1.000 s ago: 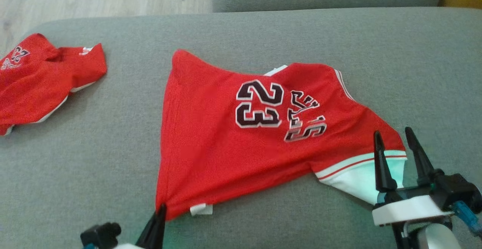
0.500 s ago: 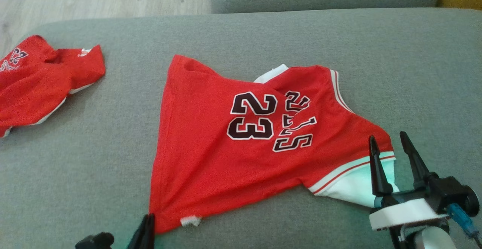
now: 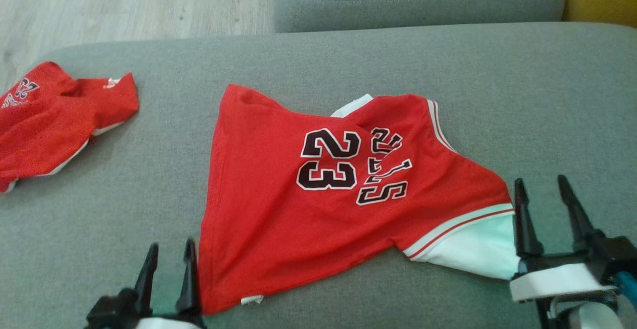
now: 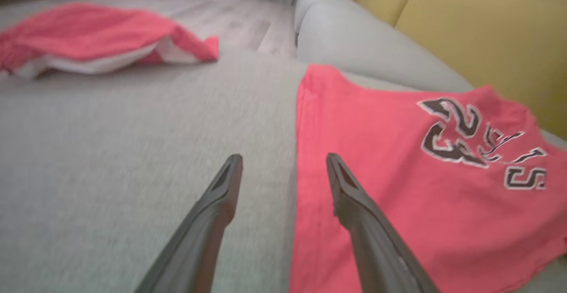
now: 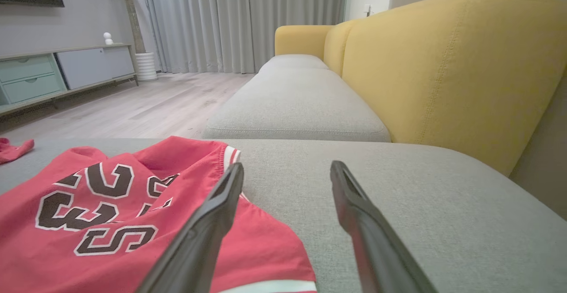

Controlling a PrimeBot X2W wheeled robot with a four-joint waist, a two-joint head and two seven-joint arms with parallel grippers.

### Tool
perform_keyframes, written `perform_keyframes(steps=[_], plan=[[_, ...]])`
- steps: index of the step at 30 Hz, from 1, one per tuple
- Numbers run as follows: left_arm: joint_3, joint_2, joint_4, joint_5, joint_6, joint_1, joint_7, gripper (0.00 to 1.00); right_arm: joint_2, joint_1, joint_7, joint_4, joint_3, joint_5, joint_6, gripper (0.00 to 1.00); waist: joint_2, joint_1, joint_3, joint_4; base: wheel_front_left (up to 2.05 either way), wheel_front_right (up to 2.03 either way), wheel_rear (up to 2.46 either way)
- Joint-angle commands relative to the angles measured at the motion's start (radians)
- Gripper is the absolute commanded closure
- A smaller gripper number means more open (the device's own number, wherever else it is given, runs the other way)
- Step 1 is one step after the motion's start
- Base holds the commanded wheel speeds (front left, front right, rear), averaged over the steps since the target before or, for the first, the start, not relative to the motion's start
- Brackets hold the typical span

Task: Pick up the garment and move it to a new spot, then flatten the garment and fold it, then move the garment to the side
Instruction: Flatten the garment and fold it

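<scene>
Left tool (image 3: 171, 244) now released beside dropped hem corner; right tool (image 3: 541, 180) spread, empty. Jersey (image 3: 278, 229) laid skewed on sofa seat (image 3: 497, 70), top edge doubled over. Risk: creases locked in if folded unsmoothed.

Bare grey seat cushion (image 3: 348, 55) lay all round the number-23 jersey (image 3: 318, 204): a broad strip beyond its far edge, another to its right, and a wide stretch to its left, ending at a second red jersey (image 3: 54, 115) crumpled near the cushion's end. At the jersey's near left corner stood the left gripper (image 3: 171, 244), fingers parted; at its white-trimmed right corner stood the right gripper (image 3: 541, 180), likewise spread. Well to the jersey's right rose the yellow backrest (image 5: 443, 62).
</scene>
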Motion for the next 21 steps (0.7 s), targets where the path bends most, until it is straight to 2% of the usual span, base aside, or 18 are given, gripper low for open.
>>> perform_keyframes(steps=[1,6,11,15,21], plan=[[0.054,-0.006,-0.042,0.037,-0.009,-0.027,-0.012,0.0,-0.006,-0.002,-0.011,-0.038,0.01,-0.009,-0.001,0.0,0.0,0.0,-0.005,-0.001,0.0,0.0,0.0],[0.119,-0.081,-0.109,0.217,-0.067,0.018,-0.012,0.0,-0.006,0.016,-0.011,-0.034,-0.025,-0.018,-0.001,0.0,0.0,0.0,-0.019,-0.013,0.0,0.0,0.0],[0.125,-0.142,-0.105,0.307,-0.15,0.007,-0.012,0.0,-0.006,0.012,-0.011,-0.028,-0.021,-0.017,-0.001,0.0,0.0,0.0,-0.023,-0.046,0.0,0.0,0.0],[0.051,-0.169,-0.062,0.347,-0.201,-0.066,-0.012,0.0,-0.006,0.001,-0.011,-0.029,0.0,-0.012,-0.001,0.0,0.0,0.0,-0.018,-0.078,0.0,0.0,0.0],[-0.131,-0.19,0.093,0.349,-0.225,-0.25,-0.01,0.0,-0.006,-0.028,-0.011,-0.037,0.05,-0.002,-0.001,0.0,0.0,0.0,0.007,-0.142,0.0,0.0,0.0]])
